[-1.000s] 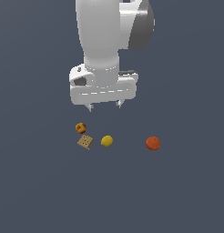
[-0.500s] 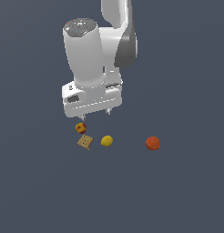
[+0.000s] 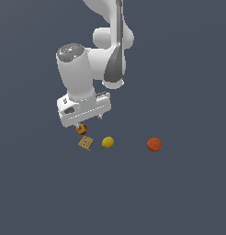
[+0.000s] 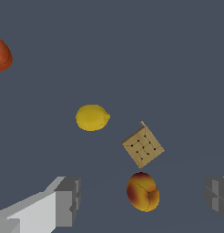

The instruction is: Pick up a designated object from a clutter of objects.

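The designated object, a mottled red and yellow-orange fruit [image 3: 81,129] [image 4: 143,191], rests on the grey floor at the exterior view's left end of the clutter. My gripper [image 3: 89,121] [image 4: 143,196] hangs open just above it, and the wrist view shows the fruit between the two spread fingers [image 4: 68,201], touching neither. Beside the fruit lies a square tan cracker [image 3: 86,143] [image 4: 143,147] with holes. A yellow lemon [image 3: 108,142] [image 4: 92,117] sits past the cracker. An orange-red ball [image 3: 154,144] [image 4: 2,54] lies farthest off, toward the exterior view's right.
The white arm and its hand [image 3: 82,110] loom over the exterior view's left part of the clutter and hide part of the fruit there. The plain grey floor [image 3: 179,193] stretches all around the items.
The arm has swung toward the exterior view's left and come down, so the open gripper now hangs right over the fruit. None of the items has moved.
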`<state>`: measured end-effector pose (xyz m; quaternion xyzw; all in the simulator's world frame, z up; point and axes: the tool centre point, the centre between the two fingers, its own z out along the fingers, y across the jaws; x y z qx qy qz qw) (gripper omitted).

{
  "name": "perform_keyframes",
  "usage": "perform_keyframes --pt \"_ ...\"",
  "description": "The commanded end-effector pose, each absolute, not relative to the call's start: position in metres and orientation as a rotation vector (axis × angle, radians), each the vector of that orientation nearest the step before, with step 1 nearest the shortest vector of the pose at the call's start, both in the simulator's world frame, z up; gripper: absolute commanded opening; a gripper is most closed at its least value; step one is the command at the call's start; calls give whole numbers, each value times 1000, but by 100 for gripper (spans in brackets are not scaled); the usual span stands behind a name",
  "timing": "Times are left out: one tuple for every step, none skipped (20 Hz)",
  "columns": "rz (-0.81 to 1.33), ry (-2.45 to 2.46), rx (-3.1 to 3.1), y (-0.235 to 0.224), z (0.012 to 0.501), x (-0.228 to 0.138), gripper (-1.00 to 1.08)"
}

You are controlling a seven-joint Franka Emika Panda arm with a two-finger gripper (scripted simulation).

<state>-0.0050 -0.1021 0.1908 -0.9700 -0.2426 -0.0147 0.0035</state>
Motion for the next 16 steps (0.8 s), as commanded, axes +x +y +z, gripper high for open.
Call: perform_keyframes --pt "-43 -826 -3024 -112 177 -10 100" --pt "-41 -851 -3017 -116 172 -13 100" --pt "-39 -877 -3010 -119 167 -15 100" --pt "-38 -902 -3003 -123 162 -17 100" --pt "-36 -927 -2996 -127 157 -20 100" --pt "-34 -952 -2988 -130 152 -23 100" --pt "-32 -977 -2980 -134 147 -25 100" --pt "-30 -1002 -2972 -138 142 -28 100" --pt "-28 -1027 -2964 -141 137 -31 100" --pt "-26 -1052 -2956 -145 132 -34 100" --pt "-24 -1077 -2947 -148 127 -37 100" --pt "-22 -1100 -2939 -152 123 -40 100" --pt "-19 -1122 -2931 -155 118 -43 100" --pt "-17 -1143 -2924 -158 114 -46 100" --pt "-16 -1162 -2916 -160 110 -48 100" --pt "-14 -1180 -2909 -163 107 -51 100"
